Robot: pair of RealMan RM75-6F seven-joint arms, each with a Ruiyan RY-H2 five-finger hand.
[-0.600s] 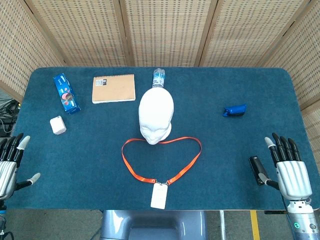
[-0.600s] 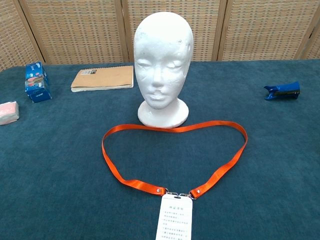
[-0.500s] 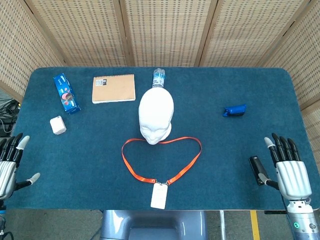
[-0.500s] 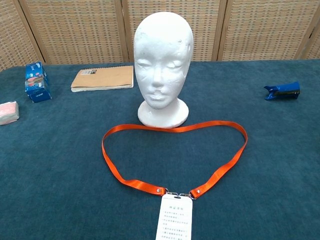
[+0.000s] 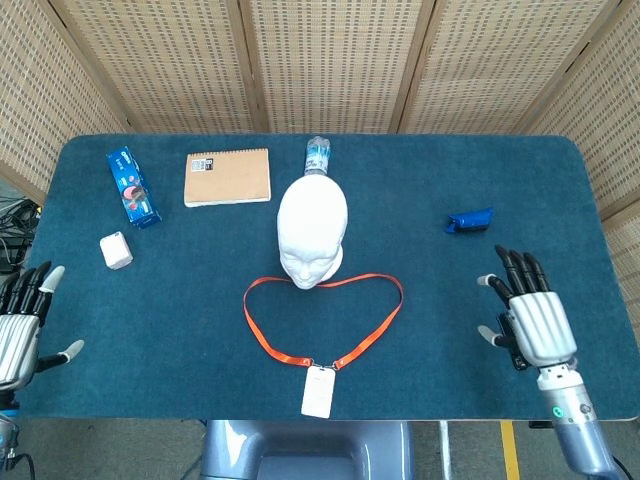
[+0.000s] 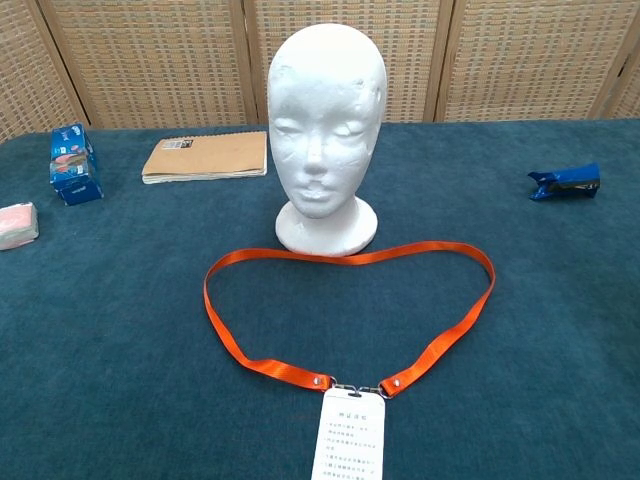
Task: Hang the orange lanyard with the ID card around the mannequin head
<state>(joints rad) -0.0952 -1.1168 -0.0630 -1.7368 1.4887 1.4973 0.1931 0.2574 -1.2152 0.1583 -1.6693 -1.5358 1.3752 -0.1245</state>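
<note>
Orange lanyard (image 5: 322, 318) flat on the blue worktop (image 5: 200, 300), looped at 6 o'clock of mannequin head (image 5: 312, 230) | ID card (image 5: 318, 391) at near edge | left hand (image 5: 20, 325) released, fingers spread | right hand (image 5: 530, 315) released, empty
</note>
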